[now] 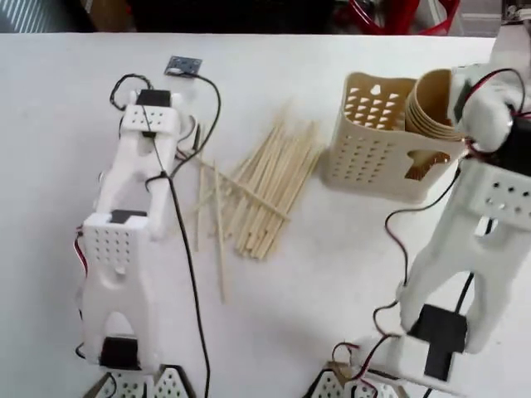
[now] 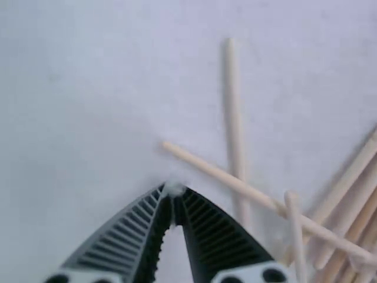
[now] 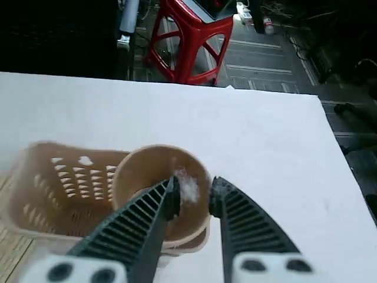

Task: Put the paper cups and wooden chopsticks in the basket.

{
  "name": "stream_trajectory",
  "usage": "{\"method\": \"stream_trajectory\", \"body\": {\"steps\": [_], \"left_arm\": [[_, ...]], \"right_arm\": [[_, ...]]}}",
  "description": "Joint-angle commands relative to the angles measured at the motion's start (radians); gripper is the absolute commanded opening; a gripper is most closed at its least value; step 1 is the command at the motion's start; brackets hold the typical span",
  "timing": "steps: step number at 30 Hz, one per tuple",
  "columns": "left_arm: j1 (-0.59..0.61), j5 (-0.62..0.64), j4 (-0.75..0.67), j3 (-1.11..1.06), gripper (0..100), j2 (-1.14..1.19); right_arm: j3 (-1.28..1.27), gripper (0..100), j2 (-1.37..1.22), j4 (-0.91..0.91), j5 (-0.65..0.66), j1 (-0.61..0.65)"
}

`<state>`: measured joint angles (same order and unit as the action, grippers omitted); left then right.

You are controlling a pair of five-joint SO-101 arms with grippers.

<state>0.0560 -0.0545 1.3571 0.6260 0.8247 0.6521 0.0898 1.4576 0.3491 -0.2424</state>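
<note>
while the white table point(image 1: 274, 323) carries everything, your biggest item is the basket point(image 1: 365, 149), standing upright on the right half. the paper cups point(image 1: 431, 104) sit as one nested stack at its end nearest the right arm, rising above the rim; i cannot tell whether the stack rests on the basket floor. the right gripper point(image 3: 192, 191) has its fingers open at the stack's rim. the wooden chopsticks point(image 1: 270, 186) lie loose in a fan on the table between the left arm and the basket, their long axes mostly slanting up toward the basket. your left arm is the nearer one. the left gripper point(image 2: 172, 190) is pinched closed on nothing, tips down at the table. the nearest stray chopstick point(image 2: 235, 184) ends just beyond those tips and lies slantwise, so i judge you must part the fingers and straddle it crosswise.
</note>
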Motion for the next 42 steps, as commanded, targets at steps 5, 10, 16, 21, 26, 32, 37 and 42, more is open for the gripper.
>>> {"method": "stream_trajectory", "body": {"steps": [5, 10, 16, 21, 26, 32, 37, 42], "left_arm": [[0.257, 0.097, -0.002, 0.089, 2, -0.030], [0.348, 0.367, -0.005, 0.095, 8, -0.028], [0.346, 0.397, -0.008, 0.095, 15, -0.027], [0.337, 0.397, -0.012, 0.104, 14, -0.004], [0.331, 0.396, -0.048, 0.104, 14, 0.021], [0.331, 0.394, -0.048, 0.104, 14, 0.021], [0.328, 0.394, -0.048, 0.104, 14, 0.022], [0.328, 0.394, -0.048, 0.104, 14, 0.024]], "right_arm": [[-0.216, 9.7, 0.079, 0.239, 0.095, 0.444], [-0.557, 9.8, 0.076, 0.021, 0.089, 0.704], [-0.980, 9.8, 0.067, -0.450, 0.107, 0.842], [-0.977, 11.7, -0.105, -0.549, 0.158, 0.829], [-0.815, 19.8, -0.323, -0.516, 0.161, 0.791], [-0.743, 16.7, -0.470, -0.513, 0.158, 0.748], [-0.712, 3.3, -0.504, -0.513, 0.152, 0.700], [-0.715, 1.5, -0.432, -0.501, 0.061, 0.664]]}}
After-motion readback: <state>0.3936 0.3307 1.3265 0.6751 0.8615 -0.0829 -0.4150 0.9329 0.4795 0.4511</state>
